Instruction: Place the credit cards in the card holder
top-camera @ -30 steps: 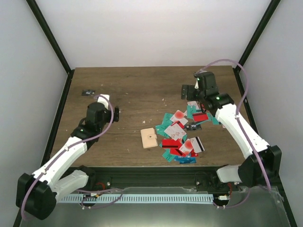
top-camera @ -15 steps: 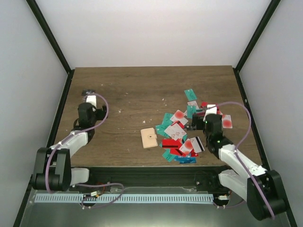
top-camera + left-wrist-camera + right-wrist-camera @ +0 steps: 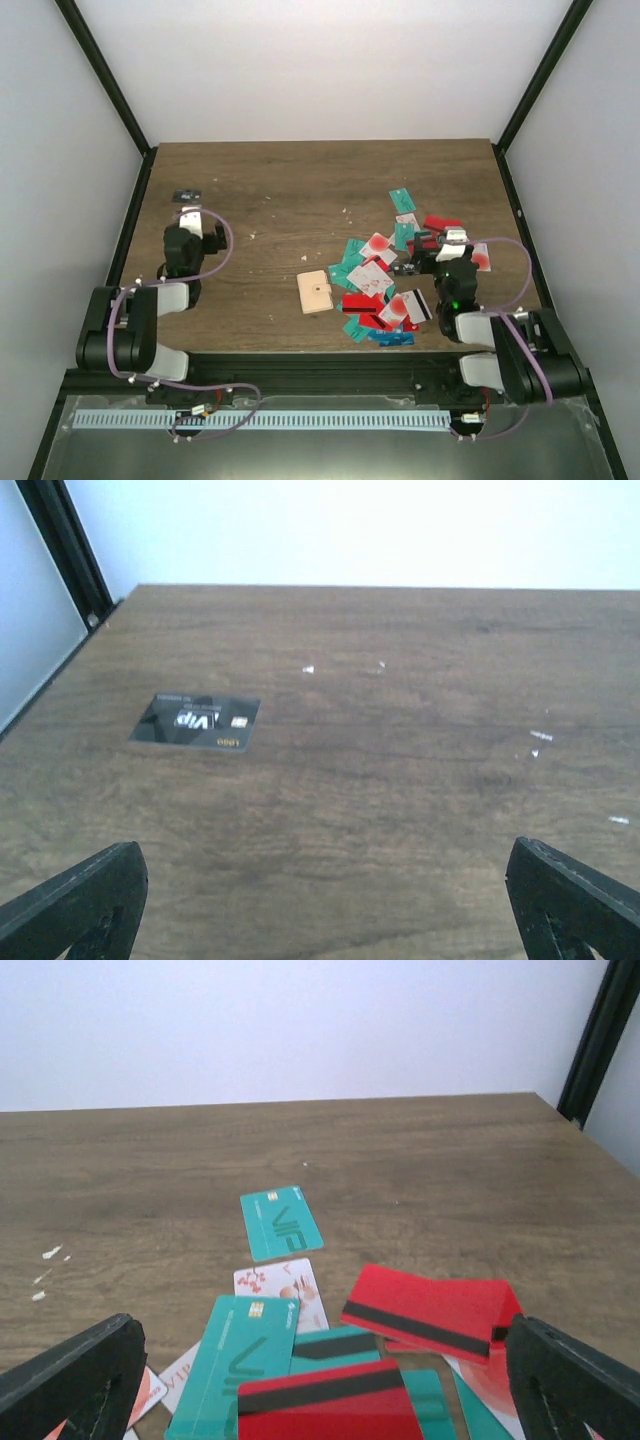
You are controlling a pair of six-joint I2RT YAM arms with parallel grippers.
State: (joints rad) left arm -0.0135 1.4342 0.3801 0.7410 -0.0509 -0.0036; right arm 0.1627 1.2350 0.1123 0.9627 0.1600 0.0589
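Observation:
The credit cards (image 3: 385, 280) lie in a loose overlapping heap right of the table's middle, teal, red, blue and white. The right wrist view shows a teal card (image 3: 281, 1222), a white one (image 3: 283, 1290) and black-striped red cards (image 3: 430, 1310) close ahead. The beige card holder (image 3: 315, 292) lies closed and flat just left of the heap. My right gripper (image 3: 452, 236) sits low at the heap's right edge, open (image 3: 320, 1390), holding nothing. At the table's left side my left gripper (image 3: 190, 214) is open (image 3: 325, 910) over bare wood, far from the holder.
A small dark card with VIP lettering (image 3: 186, 195) (image 3: 197, 721) lies alone at the far left, just ahead of my left gripper. Black frame posts (image 3: 100, 80) and white walls enclose the wooden table (image 3: 290, 190). Small pale crumbs (image 3: 535, 742) dot the wood.
Both arms have folded back toward the near edge and dropped low. The right gripper shifted slightly nearer at the heap's right edge. Both jaws stayed open; no card moved.

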